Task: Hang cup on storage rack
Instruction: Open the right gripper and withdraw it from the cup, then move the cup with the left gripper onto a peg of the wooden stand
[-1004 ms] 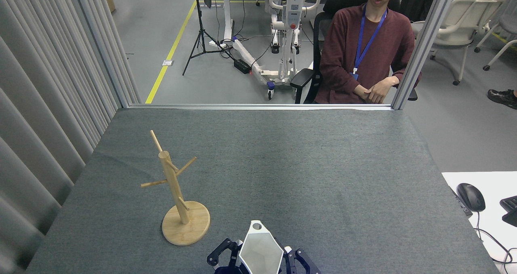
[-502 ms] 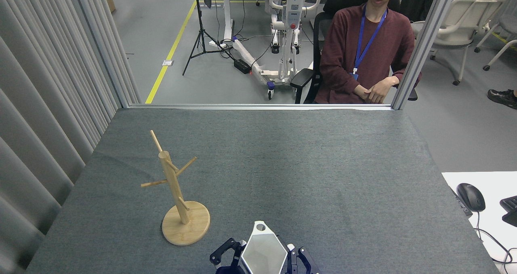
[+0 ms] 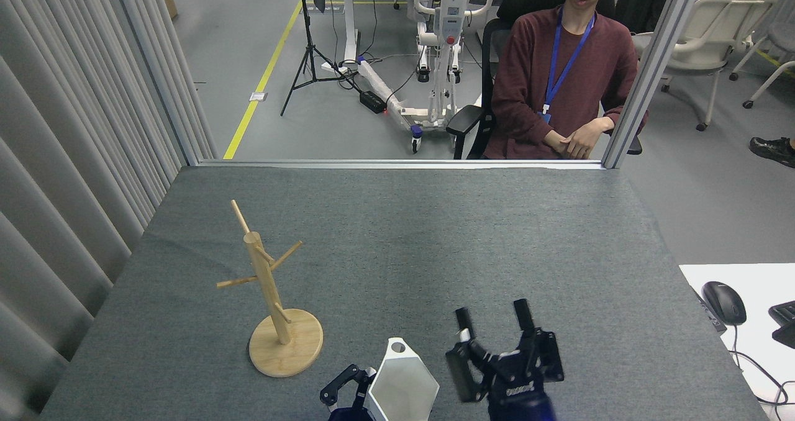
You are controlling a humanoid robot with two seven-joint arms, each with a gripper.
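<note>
Cup (image 3: 400, 387) upright at table's (image 3: 435, 241) near edge, rim up, tab handle pointing away; left gripper (image 3: 366, 396) clasps it. Right gripper (image 3: 494, 315) beside, fingers spread, empty. Storage rack (image 3: 273, 309) stands left

The right gripper (image 3: 494, 316) is matte black, with two slim straight fingers (image 3: 463, 319) rising from a blocky, angular body. A small white patch sits at the base of the left finger, and faint pale lettering marks the body's near face. Below it the wrist turns glossy dark blue. The left gripper (image 3: 348, 387) shows black hinged linkage bars with silver pivot pins.
</note>
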